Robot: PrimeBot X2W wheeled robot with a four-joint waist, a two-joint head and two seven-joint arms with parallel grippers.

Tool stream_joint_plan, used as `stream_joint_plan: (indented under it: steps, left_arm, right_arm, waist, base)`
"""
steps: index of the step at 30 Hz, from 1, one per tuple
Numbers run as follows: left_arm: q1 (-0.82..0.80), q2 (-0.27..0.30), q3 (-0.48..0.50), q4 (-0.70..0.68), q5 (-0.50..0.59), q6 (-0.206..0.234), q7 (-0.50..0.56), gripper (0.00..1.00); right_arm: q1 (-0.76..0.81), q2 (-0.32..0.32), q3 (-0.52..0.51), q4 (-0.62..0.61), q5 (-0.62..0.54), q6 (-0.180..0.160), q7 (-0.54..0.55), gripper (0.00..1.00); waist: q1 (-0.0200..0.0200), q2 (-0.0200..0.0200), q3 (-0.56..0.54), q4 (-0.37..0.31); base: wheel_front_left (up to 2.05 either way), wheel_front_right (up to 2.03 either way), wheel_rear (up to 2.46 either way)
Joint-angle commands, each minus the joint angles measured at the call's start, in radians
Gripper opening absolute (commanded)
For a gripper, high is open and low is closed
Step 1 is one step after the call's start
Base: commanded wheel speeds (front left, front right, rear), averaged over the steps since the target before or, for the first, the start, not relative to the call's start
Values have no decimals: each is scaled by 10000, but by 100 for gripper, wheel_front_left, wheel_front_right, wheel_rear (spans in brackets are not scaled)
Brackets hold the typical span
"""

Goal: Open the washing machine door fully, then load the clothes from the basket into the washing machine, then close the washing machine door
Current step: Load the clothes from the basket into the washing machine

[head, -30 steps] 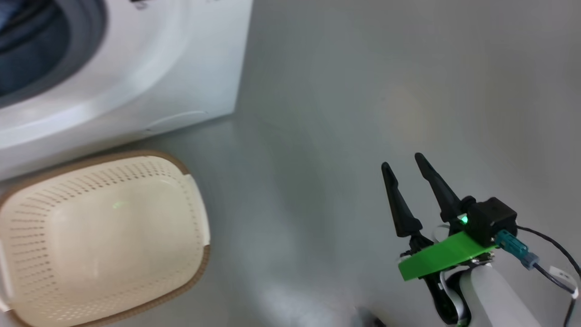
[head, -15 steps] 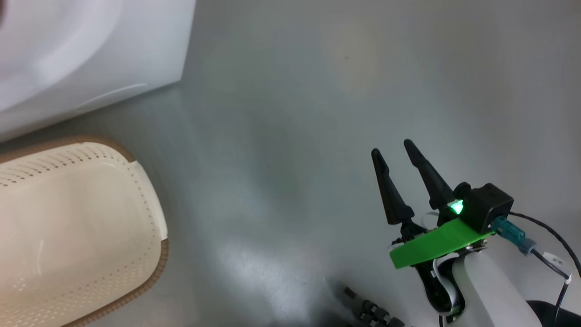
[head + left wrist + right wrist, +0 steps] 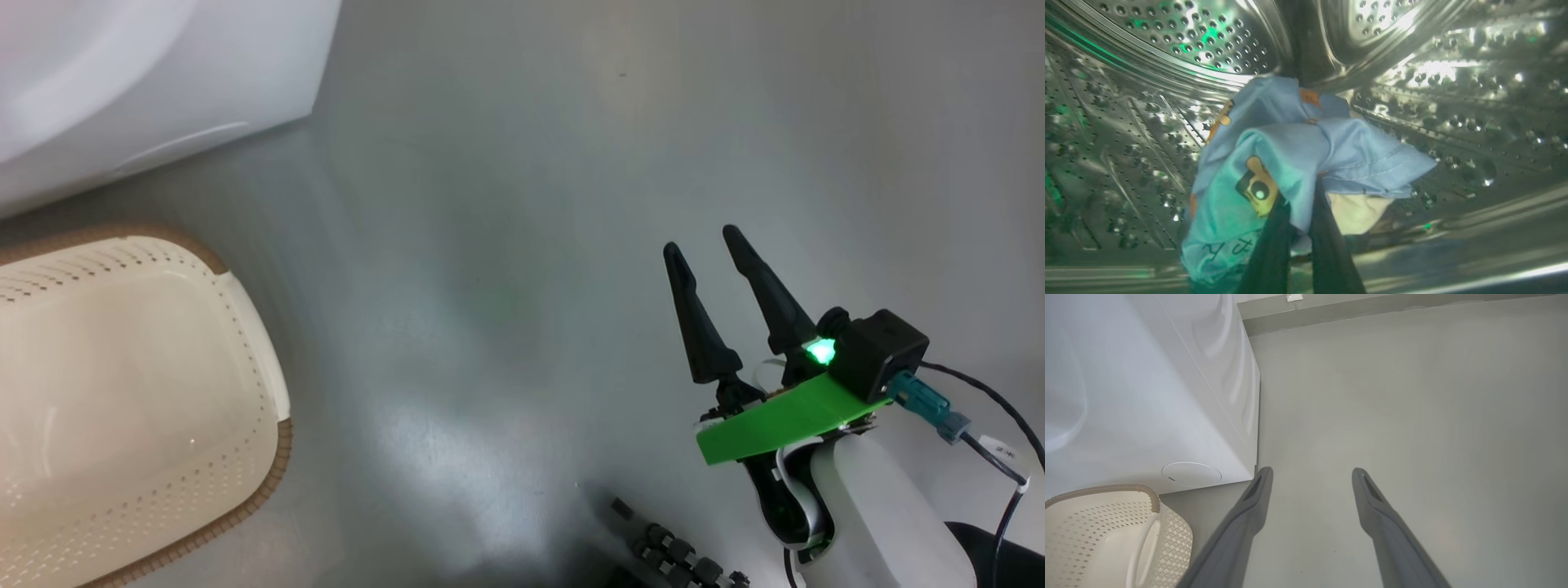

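Inside the steel drum (image 3: 1453, 102) of the washing machine (image 3: 163, 73) lie the clothes (image 3: 1290, 147), a light blue bundle with an orange-and-black cartoon figure and a cream patch. My left gripper (image 3: 1298, 200) is shut on the clothes, a fold of blue fabric hanging between its two dark fingers and hiding the tips. The cream basket (image 3: 269, 457) with its brown rim stands empty on the floor before the machine (image 3: 1147, 396), and in the right wrist view the basket (image 3: 1106, 522) is at lower left. My right gripper (image 3: 700, 238) hovers open over bare floor, right of the basket; its fingers (image 3: 1312, 470) hold nothing. The washing machine door is out of view.
Grey floor (image 3: 531, 204) spreads to the right of the machine. A dark ribbed cable or part of my base (image 3: 678, 559) shows at the bottom edge. The machine's front lower corner carries a round cover (image 3: 1191, 474). A wall skirting (image 3: 1372, 310) runs far behind.
The head camera has swung, so the machine and basket sit further left in the picture and the drum opening has left it. My left gripper has closed. The right gripper stays open.
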Motion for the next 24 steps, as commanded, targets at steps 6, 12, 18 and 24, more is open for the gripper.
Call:
stream_joint_plan:
  steps: [6,12,18,24]
  left_arm:
    - [-1111,805,394,672,116,-191,-1861,0]
    - [-1890,881,330,1445,336,-211,-3199,0]
    - [-2560,733,201,2590,335,-287,-3677,0]
    - [-2768,413,83,3445,225,-394,-3999,100]
  right_arm:
    - [20,-82,323,-158,162,44,-91,100]
    - [68,-82,275,-195,214,44,-91,100]
    - [80,-82,191,-170,172,44,-91,100]
    - [14,-82,63,-167,87,44,-91,100]
  waist:
    - [0,0,305,-329]
    - [0,0,372,-460]
    - [0,0,358,-414]
    - [0,0,195,-207]
  base:
    - [0,0,0]
    - [0,0,0]
    - [0,0,0]
    - [0,0,0]
